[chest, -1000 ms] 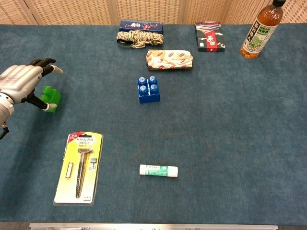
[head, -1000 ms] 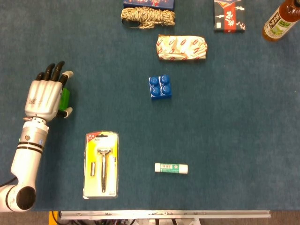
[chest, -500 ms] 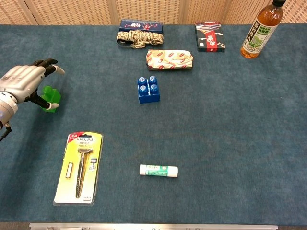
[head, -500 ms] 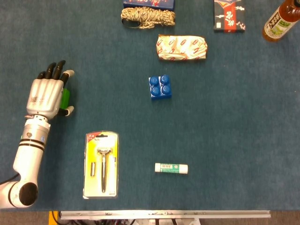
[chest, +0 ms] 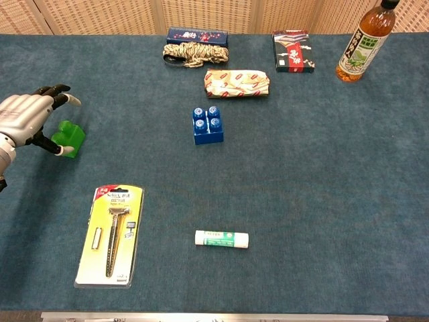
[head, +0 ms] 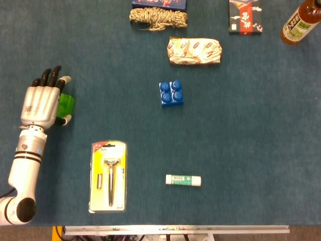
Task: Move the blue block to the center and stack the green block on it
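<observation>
My left hand (head: 39,104) sits beside the green block (head: 65,104), fingers spread, holding nothing; no label on the bottle (chest: 365,43) is legible to me.

You are working at a staged test bench, the sort found in a robotics lab rather than a home or shop. The table (chest: 322,201) is covered edge to edge in plain dark teal carpet-like cloth, and a metal rail (head: 175,229) runs along its near edge. Behind it stands a pale woven panel wall (chest: 201,13). The objects are unrelated odds and ends spaced well apart: a carded razor (chest: 112,235), a glue stick (chest: 222,239), a coil of rope (chest: 196,53), a wrapped packet (chest: 236,83), two printed boxes, a tea bottle (chest: 365,43) and toy bricks.
</observation>
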You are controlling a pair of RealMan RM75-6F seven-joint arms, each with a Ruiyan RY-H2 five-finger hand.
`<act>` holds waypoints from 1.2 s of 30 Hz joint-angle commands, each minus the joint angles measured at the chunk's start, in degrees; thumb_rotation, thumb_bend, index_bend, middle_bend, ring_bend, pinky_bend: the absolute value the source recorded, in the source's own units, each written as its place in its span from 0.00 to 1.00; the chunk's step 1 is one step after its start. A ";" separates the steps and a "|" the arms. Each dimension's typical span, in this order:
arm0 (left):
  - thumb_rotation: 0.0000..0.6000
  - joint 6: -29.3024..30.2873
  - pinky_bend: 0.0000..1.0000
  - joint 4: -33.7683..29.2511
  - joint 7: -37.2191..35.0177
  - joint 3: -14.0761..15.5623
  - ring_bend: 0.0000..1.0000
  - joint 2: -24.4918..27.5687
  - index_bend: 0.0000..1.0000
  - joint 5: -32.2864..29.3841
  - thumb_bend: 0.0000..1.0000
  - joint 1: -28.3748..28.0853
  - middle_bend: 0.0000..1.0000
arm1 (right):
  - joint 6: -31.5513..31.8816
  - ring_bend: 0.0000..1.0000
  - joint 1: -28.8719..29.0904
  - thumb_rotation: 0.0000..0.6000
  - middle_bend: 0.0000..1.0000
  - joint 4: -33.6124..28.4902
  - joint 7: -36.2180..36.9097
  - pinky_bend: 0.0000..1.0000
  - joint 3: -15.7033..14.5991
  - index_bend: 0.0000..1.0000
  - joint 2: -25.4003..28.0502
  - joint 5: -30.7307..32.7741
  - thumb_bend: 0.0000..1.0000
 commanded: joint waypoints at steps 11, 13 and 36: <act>1.00 0.03 0.20 1.30 -0.85 0.23 0.06 1.23 0.18 -0.63 0.14 0.82 0.06 | -0.42 0.00 -0.18 1.00 0.17 -0.05 -0.18 0.10 0.38 0.21 -0.01 0.06 0.23; 1.00 0.09 0.20 1.54 -1.10 0.32 0.06 1.34 0.18 -0.70 0.14 1.06 0.06 | -0.54 0.00 -0.19 1.00 0.17 -0.05 -0.20 0.10 0.43 0.21 -0.02 0.08 0.23; 1.00 -1.91 0.20 0.81 -2.96 -0.56 0.06 4.14 0.20 -2.41 0.14 1.43 0.06 | -1.13 0.00 -0.34 1.00 0.17 -0.25 -0.21 0.10 0.82 0.21 0.03 0.11 0.23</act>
